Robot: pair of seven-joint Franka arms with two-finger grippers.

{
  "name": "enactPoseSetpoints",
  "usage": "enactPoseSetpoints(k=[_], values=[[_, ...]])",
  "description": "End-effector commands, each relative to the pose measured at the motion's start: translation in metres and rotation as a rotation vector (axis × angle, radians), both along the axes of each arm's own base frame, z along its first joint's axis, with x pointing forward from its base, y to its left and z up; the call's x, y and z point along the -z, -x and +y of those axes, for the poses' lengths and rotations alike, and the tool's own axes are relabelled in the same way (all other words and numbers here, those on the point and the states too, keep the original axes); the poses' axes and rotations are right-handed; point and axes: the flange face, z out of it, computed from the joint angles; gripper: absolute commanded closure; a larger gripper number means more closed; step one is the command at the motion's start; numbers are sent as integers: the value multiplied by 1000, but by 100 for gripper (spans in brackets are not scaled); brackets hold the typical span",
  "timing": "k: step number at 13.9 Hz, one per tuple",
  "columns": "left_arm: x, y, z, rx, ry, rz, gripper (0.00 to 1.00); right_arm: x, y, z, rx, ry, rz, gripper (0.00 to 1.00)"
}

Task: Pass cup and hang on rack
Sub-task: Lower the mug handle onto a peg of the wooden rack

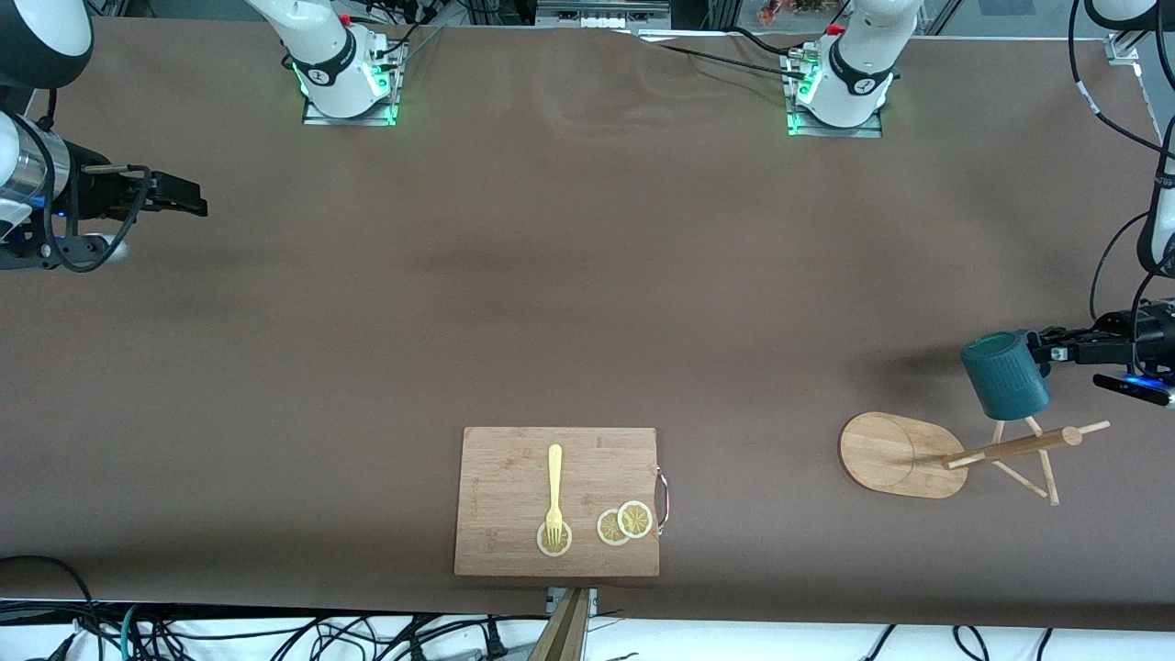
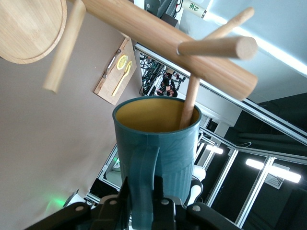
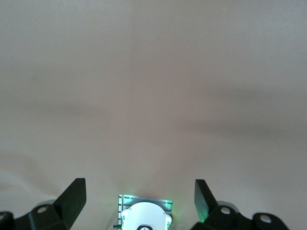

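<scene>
holding item: left pincer (image 1: 1046,352) clamped on the handle of the cup (image 1: 1005,375), up in the air over the rack (image 1: 955,452) at the left arm's end of the bench (image 1: 551,275).

- cup: dark teal, ribbed wall, yellowish-tan inside; handle (image 2: 143,187) runs straight into the left pincer (image 2: 144,211), body projecting out past the fingertips, mouth turned away from the wrist. one thin peg (image 2: 189,103) of the rack enters the cup's mouth (image 2: 156,115) (contact with the inner wall cannot be made out).
- rack: light wooden mug tree, oval flat base (image 1: 895,454) on the bench, central pole (image 1: 1010,450) with thin pegs spreading near its top; the cup sits at the pegs at the pole's upper end, above the base.
- right pincer (image 1: 197,197): fingers spread wide, nothing between them, waiting in the air over bare bench at the right arm's end, well apart from the cup and rack. its wrist view shows both fingertips (image 3: 74,196) apart over plain brown bench.
- wooden cutting board (image 1: 557,500): rectangular, metal handle at one edge, near the front edge of the bench, between the two ends. on it a yellow fork (image 1: 554,491) with tines on a lemon slice (image 1: 553,540), and two overlapping lemon slices (image 1: 625,523) beside it.
</scene>
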Motion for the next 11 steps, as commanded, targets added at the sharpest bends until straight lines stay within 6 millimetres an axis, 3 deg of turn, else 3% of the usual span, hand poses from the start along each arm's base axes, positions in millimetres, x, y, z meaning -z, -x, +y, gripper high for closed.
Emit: enactPoseSetpoints(k=[1, 6, 9, 10, 11], values=[[5, -6, 12, 34, 6, -8, 100, -9, 6, 2, -3, -10, 5, 0], [5, -13, 11, 26, 5, -19, 100, -23, 3, 1, 3, 2, -31, 0], [13, -18, 20, 16, -5, -33, 98, -23, 2, 1, 4, -1, -35, 0], [12, -19, 22, 14, -11, -36, 81, -23, 3, 0, 2, -5, -32, 0], [11, -20, 22, 12, -14, -38, 71, -23, 3, -1, 1, -6, -29, 0]])
